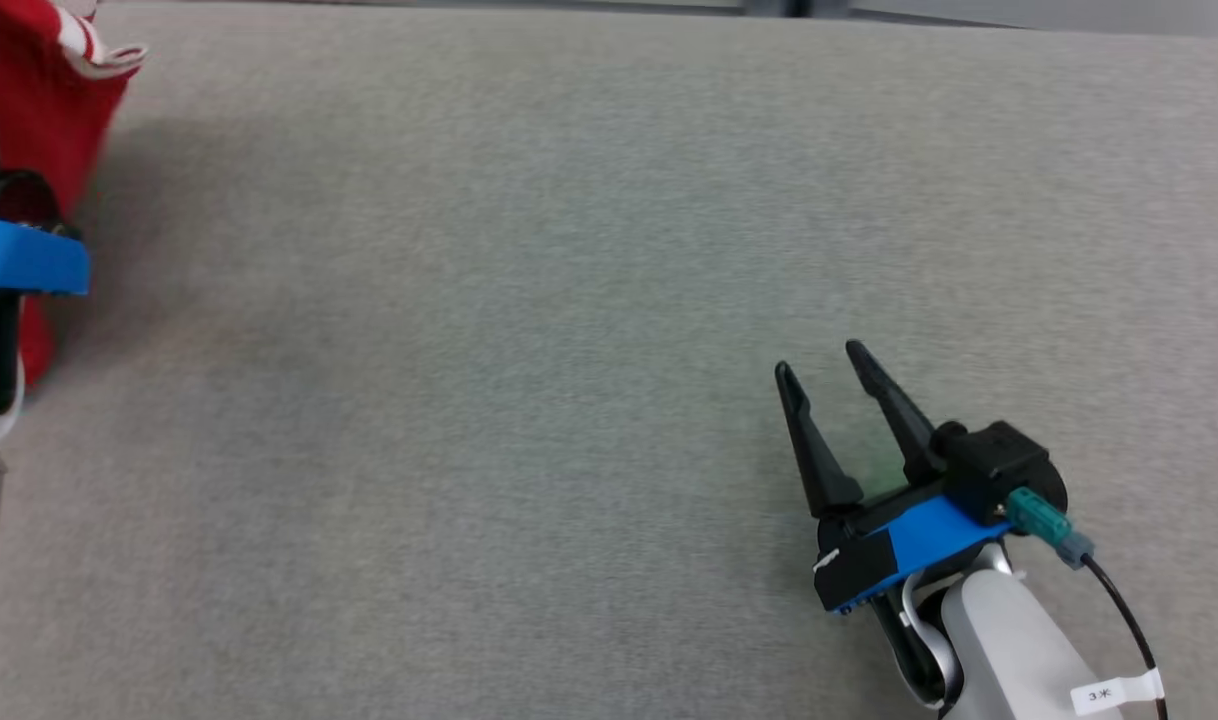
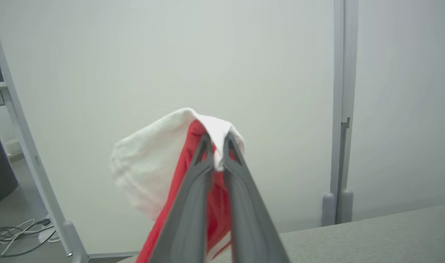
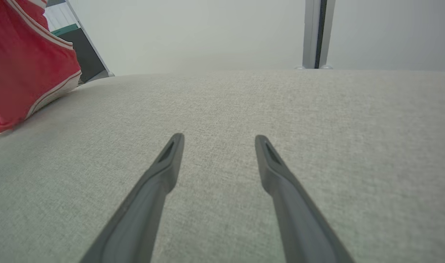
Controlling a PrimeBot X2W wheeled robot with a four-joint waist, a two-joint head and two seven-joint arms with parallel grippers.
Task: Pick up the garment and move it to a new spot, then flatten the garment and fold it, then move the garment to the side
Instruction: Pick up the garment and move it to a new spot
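The garment (image 2: 145, 164) is soft red cloth with narrow white stripes along its hem and a fuzzy white, towel-like patch bunched at the top. It hangs in the air at the left end of the worktop (image 1: 569, 300), pinched by the left jaws, whose smooth dark tapered fingers (image 2: 193, 204) stand almost together on a white fold. In the head view the picture's edge cuts off most of it (image 1: 49, 100). Whether its lower hem (image 3: 10, 124) touches the worktop is hard to make out. The worktop is a grey, finely woven fabric. The right jaws stand apart and empty, fingers (image 3: 164, 171) low over the weave.
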